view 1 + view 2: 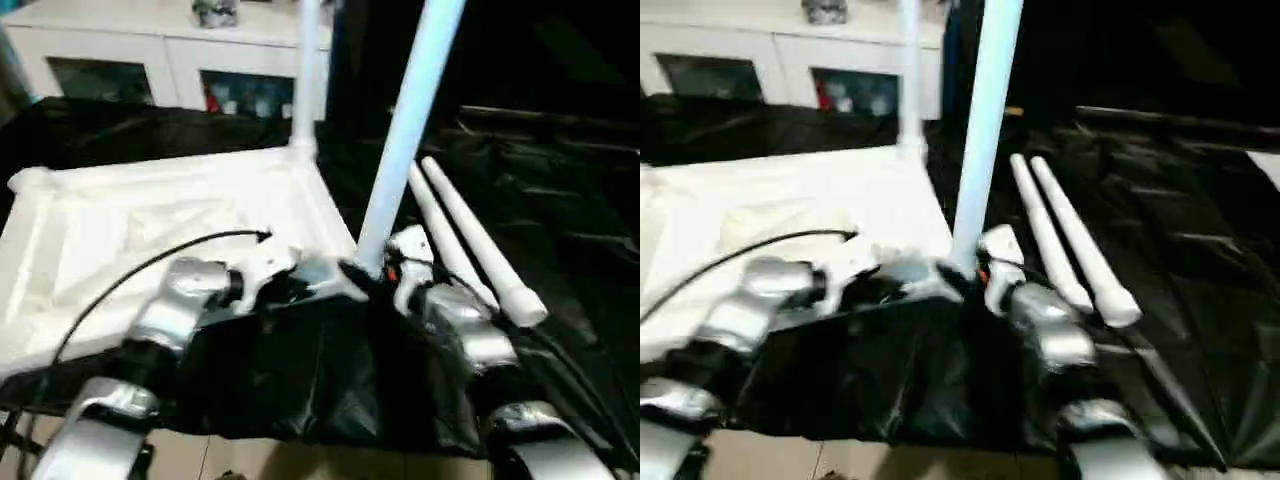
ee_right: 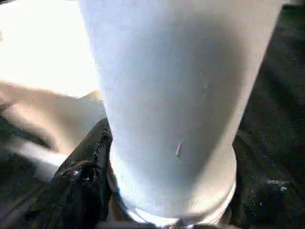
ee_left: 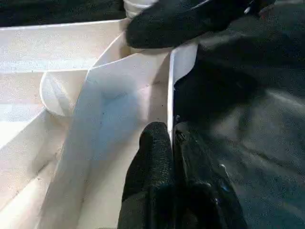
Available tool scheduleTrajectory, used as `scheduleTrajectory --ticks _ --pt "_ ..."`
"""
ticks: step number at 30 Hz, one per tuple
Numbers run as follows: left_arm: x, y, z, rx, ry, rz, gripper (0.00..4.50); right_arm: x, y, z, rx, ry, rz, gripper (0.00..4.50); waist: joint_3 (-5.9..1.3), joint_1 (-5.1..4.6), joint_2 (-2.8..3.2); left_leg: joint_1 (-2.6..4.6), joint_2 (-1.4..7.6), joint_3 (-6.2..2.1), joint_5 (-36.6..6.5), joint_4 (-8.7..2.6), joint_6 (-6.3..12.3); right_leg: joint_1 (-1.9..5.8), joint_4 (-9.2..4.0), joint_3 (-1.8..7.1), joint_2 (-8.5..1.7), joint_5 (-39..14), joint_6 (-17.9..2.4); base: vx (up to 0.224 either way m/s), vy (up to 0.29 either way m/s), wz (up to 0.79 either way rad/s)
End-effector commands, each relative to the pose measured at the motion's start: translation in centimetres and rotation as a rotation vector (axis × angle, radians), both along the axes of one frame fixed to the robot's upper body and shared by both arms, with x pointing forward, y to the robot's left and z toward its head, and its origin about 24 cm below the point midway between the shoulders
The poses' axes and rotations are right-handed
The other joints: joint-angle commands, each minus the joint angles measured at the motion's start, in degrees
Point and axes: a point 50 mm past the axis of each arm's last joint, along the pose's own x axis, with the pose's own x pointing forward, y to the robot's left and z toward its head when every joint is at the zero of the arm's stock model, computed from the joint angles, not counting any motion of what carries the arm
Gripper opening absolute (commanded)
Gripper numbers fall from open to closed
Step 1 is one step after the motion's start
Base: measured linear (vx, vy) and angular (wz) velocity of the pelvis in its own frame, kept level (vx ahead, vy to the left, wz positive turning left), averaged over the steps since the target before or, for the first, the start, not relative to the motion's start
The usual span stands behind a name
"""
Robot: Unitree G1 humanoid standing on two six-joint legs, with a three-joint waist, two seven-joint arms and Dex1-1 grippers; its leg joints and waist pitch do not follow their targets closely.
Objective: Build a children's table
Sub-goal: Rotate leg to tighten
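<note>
Your tabletop (image 1: 150,240) lies upside down on the black sheet (image 1: 560,200), white plastic, ribbed underside facing up, with raised walls round the edge. One white leg (image 1: 306,70) already stands upright in the far corner socket. A second leg (image 1: 405,140) stands in the near corner, leaning a little to the right, pale and smooth, narrower toward its base.

Your right gripper (image 1: 385,268) is at the foot of that near leg. In the right wrist view the leg (image 2: 176,95) sits close between the black fingers (image 2: 86,176), its collar just above the socket; one finger lies against the tube, but you cannot tell whether the pair is truly clamping it.

Your left gripper (image 3: 169,143) is clenched on the tabletop's near edge wall, right beside the same corner; in the left wrist view the thin white wall runs up between the two pressed fingertips.

Two more legs (image 1: 470,240) lie side by side on the sheet, just right of the standing one, thick ends toward you.

Behind it all stands a white cabinet (image 1: 150,50) with glass doors.
</note>
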Motion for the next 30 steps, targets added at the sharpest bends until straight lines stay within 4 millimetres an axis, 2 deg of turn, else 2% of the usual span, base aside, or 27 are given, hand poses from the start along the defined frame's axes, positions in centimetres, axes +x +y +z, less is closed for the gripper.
scheduleTrajectory --ticks 1,2,4,5,6,8,10,12,14,16,17,18,19,21,22,23,24,25,28,30 --pt "0.0 -2.8 -0.4 -0.019 -0.022 0.008 0.00 -0.9 2.7 -1.6 -0.005 0.085 0.003 2.76 -2.68 -0.46 0.63 1.24 2.23 -2.14 -24.86 -4.06 -1.93 0.93 -6.50 1.97 -4.23 -35.30 -5.20 0.000 0.000 0.00" --pt "0.1 -3.3 -0.3 -0.023 -0.031 0.018 0.00 -1.0 3.5 -1.4 0.001 0.063 0.018 2.76 -2.64 -0.54 0.58 1.57 2.17 -2.08 -26.46 -3.97 -1.72 0.64 -6.73 1.94 -4.18 -35.14 -5.30 0.000 0.000 0.00" --pt "0.1 -3.6 -0.2 -0.029 -0.034 0.021 0.00 -1.0 4.1 -1.2 0.003 0.037 0.035 2.76 -2.69 -0.67 0.64 1.47 2.19 -2.12 -27.21 -4.08 -1.29 0.80 -6.80 1.89 -4.22 -34.35 -5.56 0.000 0.000 0.00" --pt "0.2 -3.7 -0.2 -0.030 -0.038 0.020 0.00 -1.1 4.4 -1.0 -0.004 0.014 0.054 3.31 -2.74 -0.70 0.59 1.32 2.29 -2.18 -27.10 -4.24 -1.08 0.96 -6.68 1.90 -4.26 -33.08 -5.92 0.000 0.000 0.00" --pt "0.2 -3.7 -0.1 -0.025 -0.041 0.018 0.00 -1.1 4.5 -0.8 -0.002 -0.006 0.088 3.45 -2.79 -0.72 0.60 1.26 2.35 -2.12 -27.12 -4.34 -1.06 0.95 -6.55 2.05 -4.18 -31.59 -6.32 0.000 0.000 0.00" --pt "0.1 -3.4 -0.1 -0.017 -0.055 -0.011 0.00 -1.1 4.1 -0.6 0.000 -0.031 0.122 3.45 -2.82 -0.73 0.42 1.15 2.31 -2.01 -27.03 -4.37 -0.62 1.00 -6.35 2.26 -4.20 -30.00 -6.94 0.000 0.000 0.00" --pt "-0.2 -3.0 0.0 -0.026 -0.061 -0.045 0.00 -1.0 3.7 -0.3 -0.018 -0.069 0.154 3.82 -2.91 -0.53 0.51 1.07 2.30 -1.76 -25.60 -4.29 0.02 1.00 -6.18 2.59 -4.33 -28.02 -7.86 0.000 0.000 0.00" --pt "-0.4 -2.6 0.0 -0.027 -0.049 -0.064 0.00 -1.0 3.1 -0.1 -0.020 -0.082 0.194 3.90 -2.99 -0.48 0.49 0.89 2.26 -1.68 -24.81 -4.23 0.34 1.20 -6.04 2.63 -4.34 -27.20 -8.20 0.000 0.000 0.00" --pt "-0.7 -1.9 0.0 -0.020 -0.048 -0.105 0.00 -1.2 2.4 0.2 -0.016 -0.092 0.260 3.90 -3.16 -0.30 0.41 0.32 2.35 -1.55 -22.19 -4.22 1.24 1.76 -5.60 2.77 -4.40 -24.32 -8.98 0.000 0.000 0.00" --pt "-1.1 -1.0 -0.2 -0.017 -0.025 -0.141 0.00 -1.3 1.4 0.4 -0.021 -0.098 0.338 3.90 -3.21 -0.21 0.38 0.27 2.38 -1.31 -20.39 -4.08 1.94 1.82 -5.37 2.83 -4.26 -22.83 -9.66 0.000 0.000 0.00" --pt "-1.6 -0.2 -0.1 -0.022 0.005 -0.197 0.00 -1.6 0.5 0.7 -0.038 -0.107 0.440 3.90 -3.23 -0.20 0.34 0.30 2.41 -1.27 -20.04 -4.05 2.07 1.81 -5.34 2.88 -4.26 -22.41 -9.92 0.000 0.000 0.00" --pt "-1.6 -0.1 -0.1 -0.023 0.007 -0.203 0.00 -1.7 0.4 0.8 -0.039 -0.107 0.451 3.90 -3.37 0.01 0.32 0.16 2.47 -1.19 -18.65 -3.94 2.53 2.04 -5.07 2.89 -4.21 -20.60 -10.50 0.000 0.000 0.00" --pt "-2.0 0.3 0.0 -0.024 0.017 -0.245 0.00 -2.0 -0.1 0.9 -0.047 -0.106 0.523 3.90 -3.36 0.04 0.25 0.20 2.51 -1.09 -18.23 -3.95 2.77 1.95 -5.00 2.89 -4.08 -19.79 -10.86 0.000 0.000 0.00" --pt "-2.2 0.8 -0.1 -0.021 0.042 -0.268 0.00 -2.2 -0.6 1.0 -0.057 -0.099 0.575 3.90 -3.34 0.49 0.38 0.24 2.64 -0.74 -16.65 -3.81 3.12 1.90 -4.52 2.94 -3.81 -16.80 -12.03 0.000 0.000 0.00" --pt "-2.4 1.2 -0.1 -0.009 0.051 -0.290 0.00 -2.4 -0.9 0.9 -0.065 -0.089 0.610 3.90 -3.46 0.90 0.15 0.23 2.73 -0.56 -15.57 -3.59 3.36 1.98 -4.16 2.94 -3.86 -15.50 -12.69 0.051 -0.020 0.04" --pt "-2.4 1.3 -0.1 -0.004 0.053 -0.298 0.00 -2.4 -1.0 0.9 -0.067 -0.085 0.622 3.90 -3.44 1.09 0.24 0.19 2.77 -0.49 -15.16 -3.53 3.36 1.92 -3.96 3.00 -3.82 -14.84 -12.90 0.051 -0.020 0.04" --pt "-2.6 1.9 -0.1 0.007 0.071 -0.324 0.00 -2.7 -1.4 0.9 -0.067 -0.063 0.680 3.90 -3.64 1.26 0.17 -0.05 2.74 -0.50 -13.48 -3.50 3.29 2.28 -3.43 2.91 -3.78 -12.33 -13.43 0.000 0.000 0.00" --pt "-2.7 2.2 0.0 0.009 0.083 -0.342 0.00 -2.8 -1.4 1.0 -0.065 -0.052 0.711 3.90 -3.61 1.37 0.31 -0.04 2.77 -0.52 -12.74 -3.49 3.45 2.26 -3.23 2.85 -3.67 -10.88 -13.73 0.000 0.000 0.00" --pt "-3.0 2.7 0.1 0.011 0.103 -0.369 0.00 -3.1 -1.6 1.1 -0.058 -0.032 0.765 3.75 -3.55 1.28 0.33 -0.05 2.75 -0.48 -12.51 -3.49 3.65 2.34 -3.11 2.83 -3.66 -10.07 -14.19 0.000 0.000 0.00" --pt "-3.0 2.9 0.1 0.012 0.115 -0.378 0.00 -3.1 -1.7 1.2 -0.054 -0.024 0.785 3.48 -3.51 1.30 0.40 0.07 2.80 -0.48 -13.02 -3.54 3.23 2.30 -3.23 2.81 -3.73 -11.15 -14.25 0.000 0.000 0.00"
